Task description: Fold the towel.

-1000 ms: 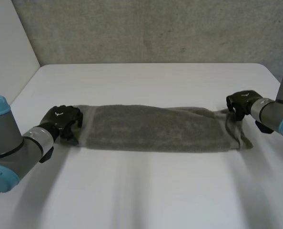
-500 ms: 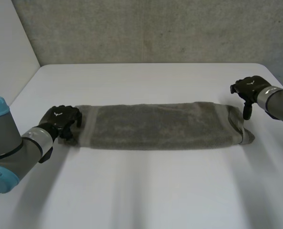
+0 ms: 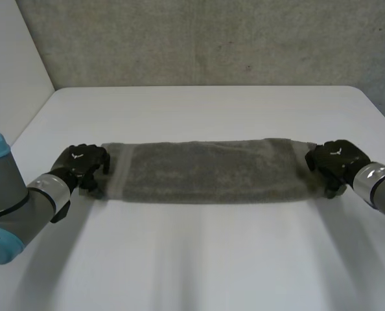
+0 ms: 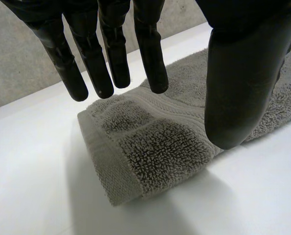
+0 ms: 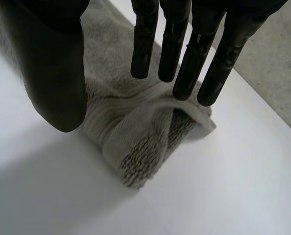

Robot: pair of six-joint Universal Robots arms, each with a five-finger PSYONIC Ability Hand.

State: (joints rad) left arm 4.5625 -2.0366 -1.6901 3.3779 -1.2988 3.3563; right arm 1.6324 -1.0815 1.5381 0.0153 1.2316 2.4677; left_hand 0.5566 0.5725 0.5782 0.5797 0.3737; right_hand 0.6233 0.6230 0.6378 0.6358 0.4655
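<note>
Towel (image 3: 209,172) ends below straight fingers (image 4: 150,49): left hand (image 3: 85,162), right hand (image 3: 333,162).

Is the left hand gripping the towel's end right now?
No: the left hand is open, fingers straight over the towel end, pinching nothing.

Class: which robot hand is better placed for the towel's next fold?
Probably the left robot hand: its end of the grey terry towel lies flat; the right robot hand faces a bunched end.

The towel (image 3: 209,172) lies on the table (image 3: 199,259), stretched across it from my left to my right. My left hand (image 3: 85,163) is at its left end and my right hand (image 3: 334,161) at its right end. A wall (image 3: 212,39) stands behind the table.
</note>
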